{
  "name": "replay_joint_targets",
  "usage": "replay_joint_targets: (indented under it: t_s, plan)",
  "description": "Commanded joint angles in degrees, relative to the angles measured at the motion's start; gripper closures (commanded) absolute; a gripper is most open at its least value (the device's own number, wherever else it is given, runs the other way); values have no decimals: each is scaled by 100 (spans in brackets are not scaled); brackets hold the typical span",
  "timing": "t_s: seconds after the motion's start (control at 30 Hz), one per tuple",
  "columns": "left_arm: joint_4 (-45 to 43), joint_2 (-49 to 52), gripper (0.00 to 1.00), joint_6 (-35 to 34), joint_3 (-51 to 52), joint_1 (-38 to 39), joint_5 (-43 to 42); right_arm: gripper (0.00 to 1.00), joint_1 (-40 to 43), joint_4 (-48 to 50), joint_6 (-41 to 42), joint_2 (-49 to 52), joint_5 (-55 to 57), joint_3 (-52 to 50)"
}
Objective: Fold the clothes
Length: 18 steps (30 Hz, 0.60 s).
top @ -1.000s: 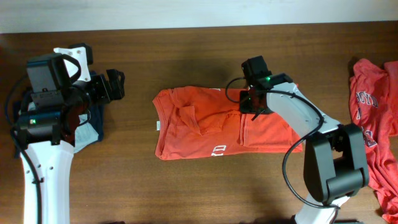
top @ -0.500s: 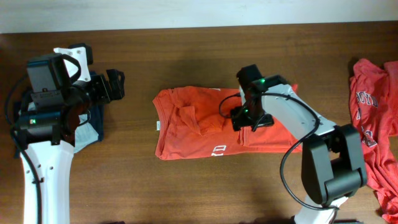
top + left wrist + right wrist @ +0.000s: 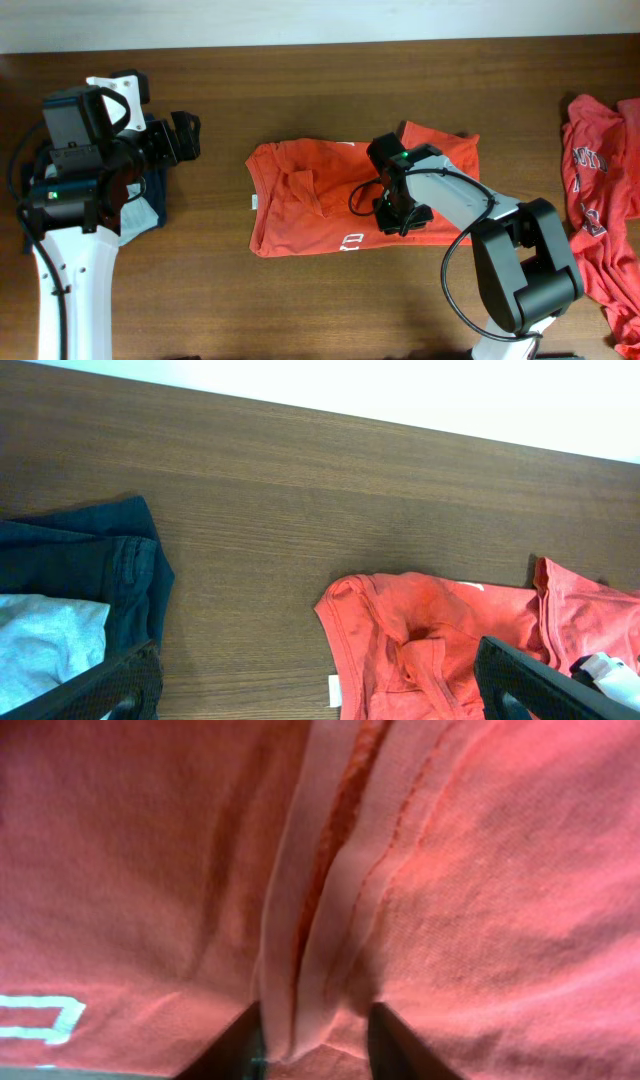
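My right gripper [image 3: 398, 212] has slid down and back toward me since a second ago, its fingers clamped on a hem fold of the orange T-shirt [image 3: 300, 205] in the middle of the table [image 3: 300, 310]. My left gripper [image 3: 188, 136] hangs with fingers spread wide beside the navy garment [image 3: 90, 560], with bare wood between garment and shirt.

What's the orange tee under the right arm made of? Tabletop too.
Orange-red T-shirt: soft matte knit, likely cotton. Fine weave, stitched seams and limp folds show in the right wrist view, where it bunches in the right gripper. Table: dark brown wood or wood-look laminate, satin finish. Grain streaks run lengthwise, but which of the two cannot be told.
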State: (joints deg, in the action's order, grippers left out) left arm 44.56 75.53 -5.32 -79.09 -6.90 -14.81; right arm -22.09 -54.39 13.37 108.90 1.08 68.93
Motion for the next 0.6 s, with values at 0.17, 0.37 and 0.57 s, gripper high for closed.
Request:
replay_joint_targets:
  t_s: [0.17, 0.37, 0.57]
  plan:
    - [-42, -125, 1, 114, -72, -39, -85, 83, -46, -127, -94, -297, 127, 4]
    - [-39, -125, 1, 111, -72, -39, -85, 94, -133, -203, -308, -859, -79, 4]
    - [-39, -125, 1, 111, -72, -39, -87, 96, -369, -308, -352, -1062, -216, -15]
